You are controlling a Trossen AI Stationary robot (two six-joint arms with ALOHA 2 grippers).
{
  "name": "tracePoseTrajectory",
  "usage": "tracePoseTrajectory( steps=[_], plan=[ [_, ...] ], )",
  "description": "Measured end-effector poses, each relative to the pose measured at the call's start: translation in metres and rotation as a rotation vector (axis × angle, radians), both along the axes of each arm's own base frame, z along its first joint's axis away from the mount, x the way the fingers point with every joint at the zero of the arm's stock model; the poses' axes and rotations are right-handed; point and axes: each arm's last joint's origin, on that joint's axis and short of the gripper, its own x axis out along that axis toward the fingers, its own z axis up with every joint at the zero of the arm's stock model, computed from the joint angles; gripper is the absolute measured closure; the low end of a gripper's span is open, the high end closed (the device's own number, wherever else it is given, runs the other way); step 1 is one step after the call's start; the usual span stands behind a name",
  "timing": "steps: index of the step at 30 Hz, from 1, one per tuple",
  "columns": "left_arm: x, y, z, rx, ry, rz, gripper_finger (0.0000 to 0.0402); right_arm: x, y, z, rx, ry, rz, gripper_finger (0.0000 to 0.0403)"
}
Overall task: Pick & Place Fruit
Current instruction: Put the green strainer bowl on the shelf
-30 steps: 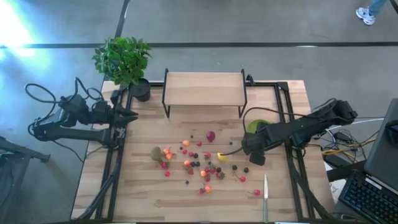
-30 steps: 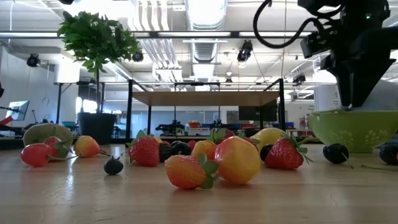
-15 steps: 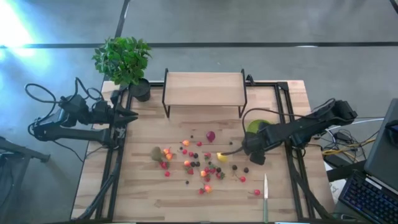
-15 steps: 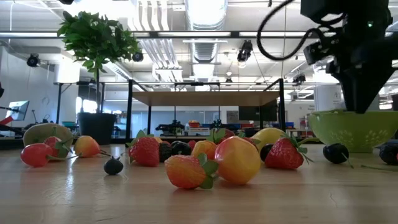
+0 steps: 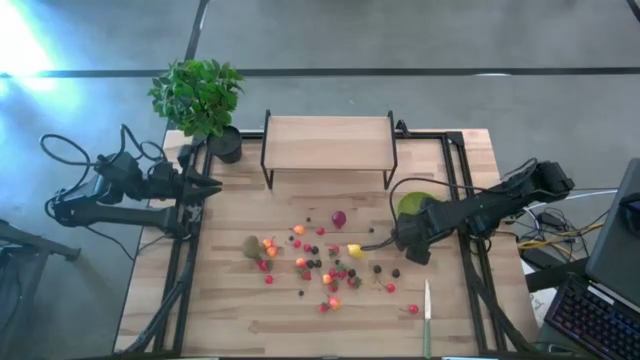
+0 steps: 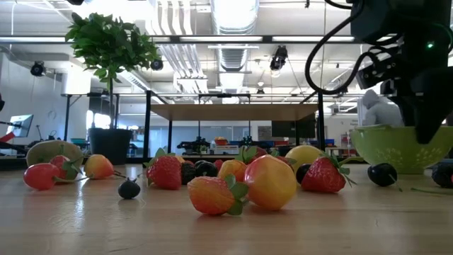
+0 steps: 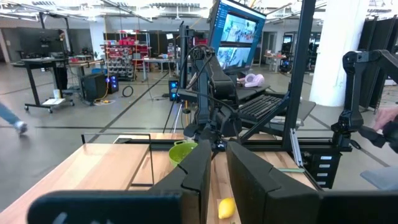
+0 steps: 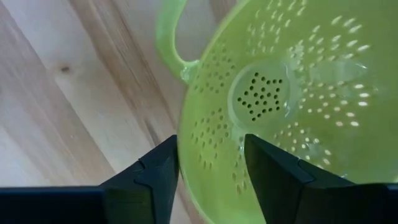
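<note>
The right gripper (image 8: 208, 165) has sunk a little at the lime-green bowl (image 5: 413, 204) and now hangs over its near rim, fingers narrowly apart with nothing between them. The bowl looks empty, so none is placed yet. All the fruit (image 5: 318, 262), kiwi (image 5: 252, 246) included, lies scattered mid-table, left of the bowl. The left gripper (image 5: 212, 185) waits at the far left, slightly open.

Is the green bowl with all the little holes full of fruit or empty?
Empty. The right wrist view looks straight into the green bowl and shows only its holed bottom; the fruit lies scattered on the table.
</note>
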Motion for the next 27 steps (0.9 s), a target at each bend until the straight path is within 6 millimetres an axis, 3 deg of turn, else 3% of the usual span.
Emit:
tracePoseTrajectory(
  steps=[12,21,27],
  plan=[
    [0.000,0.000,0.000,0.000,0.001,0.001,0.0339,0.000,0.001,0.000,0.028,0.019,0.068,0.0386],
    [0.000,0.000,0.000,0.000,0.000,0.001,0.0339,-0.001,0.000,0.002,0.032,0.011,0.070,0.0393],
    [0.000,0.000,0.000,0.000,0.001,0.000,0.0339,-0.002,0.000,0.023,0.033,-0.034,0.084,0.0393]
  ],
)
